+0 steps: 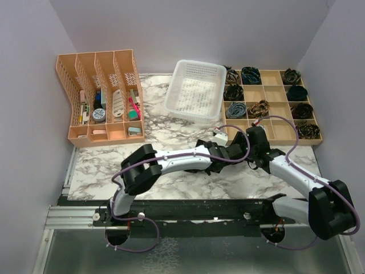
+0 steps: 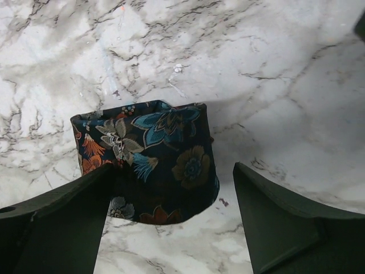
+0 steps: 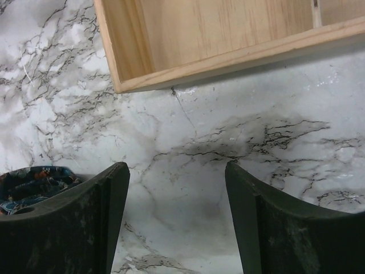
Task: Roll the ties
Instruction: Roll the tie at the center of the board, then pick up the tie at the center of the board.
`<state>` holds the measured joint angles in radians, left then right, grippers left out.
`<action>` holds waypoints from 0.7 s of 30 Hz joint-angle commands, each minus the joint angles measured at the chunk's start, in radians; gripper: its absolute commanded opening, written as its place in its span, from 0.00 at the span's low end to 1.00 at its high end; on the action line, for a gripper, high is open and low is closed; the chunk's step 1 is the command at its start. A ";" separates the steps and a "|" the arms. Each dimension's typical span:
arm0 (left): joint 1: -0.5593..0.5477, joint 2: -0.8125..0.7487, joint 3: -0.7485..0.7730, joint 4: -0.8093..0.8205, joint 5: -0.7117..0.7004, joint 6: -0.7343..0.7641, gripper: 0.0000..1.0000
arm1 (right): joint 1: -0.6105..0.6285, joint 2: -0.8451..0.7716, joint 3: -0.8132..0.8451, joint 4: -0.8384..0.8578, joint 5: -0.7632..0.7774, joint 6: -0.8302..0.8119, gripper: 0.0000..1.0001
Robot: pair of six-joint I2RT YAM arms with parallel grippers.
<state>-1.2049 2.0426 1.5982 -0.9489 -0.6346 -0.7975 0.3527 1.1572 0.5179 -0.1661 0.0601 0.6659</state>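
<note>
A rolled tie [image 2: 154, 154], dark with blue, orange and cream flowers, stands on its edge on the marble table [image 2: 274, 85]. My left gripper [image 2: 172, 168] is open around it. The roll is partly hidden behind the left finger [image 2: 63, 217], and a clear gap separates it from the right finger [image 2: 285, 217]. My right gripper [image 3: 177, 171] is also open, with only bare marble between its fingers. The same tie [image 3: 31, 182] peeks out behind its left finger. In the top view both grippers, left [image 1: 229, 152] and right [image 1: 251, 146], meet just in front of the wooden box and hide the roll.
A wooden compartment box [image 1: 274, 130] at the back right holds several rolled ties [image 1: 250, 75]; its near corner [image 3: 122, 85] is close to my right gripper. A white basket [image 1: 195, 91] stands behind the grippers. An orange file organizer [image 1: 102, 97] is at the back left.
</note>
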 commanded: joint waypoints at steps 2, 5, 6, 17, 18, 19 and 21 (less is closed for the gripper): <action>-0.011 -0.231 -0.115 0.246 0.070 0.032 0.88 | -0.012 -0.027 0.005 -0.006 -0.082 -0.038 0.74; -0.010 -0.347 -0.207 0.321 0.065 0.032 0.91 | -0.013 -0.045 0.015 0.001 -0.125 -0.055 0.75; -0.010 -0.389 -0.246 0.341 0.062 0.031 0.92 | -0.014 -0.051 0.016 0.009 -0.148 -0.064 0.75; 0.222 -0.871 -0.814 0.636 0.246 -0.014 0.99 | -0.008 -0.005 0.022 0.236 -0.640 -0.105 0.86; 0.256 -0.915 -0.866 0.676 0.281 -0.014 0.99 | -0.004 0.003 0.023 0.248 -0.654 -0.099 0.89; 0.286 -0.956 -0.917 0.717 0.319 -0.013 0.99 | 0.005 0.015 0.027 0.255 -0.660 -0.093 0.91; 0.341 -1.016 -1.001 0.789 0.387 -0.014 0.99 | 0.028 0.049 0.042 0.257 -0.661 -0.087 0.94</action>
<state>-0.9482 1.1469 0.7399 -0.3618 -0.4397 -0.7998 0.3515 1.1564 0.5209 0.0158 -0.4774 0.5701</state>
